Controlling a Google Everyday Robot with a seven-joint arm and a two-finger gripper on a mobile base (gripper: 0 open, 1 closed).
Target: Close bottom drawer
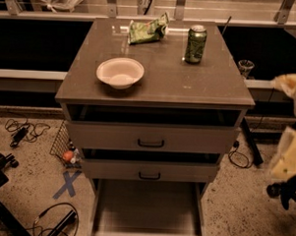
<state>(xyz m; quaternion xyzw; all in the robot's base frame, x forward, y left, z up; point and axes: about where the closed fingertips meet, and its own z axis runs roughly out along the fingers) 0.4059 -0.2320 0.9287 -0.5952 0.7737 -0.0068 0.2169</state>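
bottom drawer [148,208] was found pulled out; closing not yet begun. gripper [287,160] was noted at right edge, well apart; state could not be told.

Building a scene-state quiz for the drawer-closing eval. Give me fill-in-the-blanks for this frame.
1. The bottom drawer is pulled ___, its tray bare.
2. Nearest the front edge of the cabinet top sits a white ___.
3. The green can stands ___.
4. The gripper is in view, at the picture's ___ edge.

Missing words: out; bowl; upright; right.
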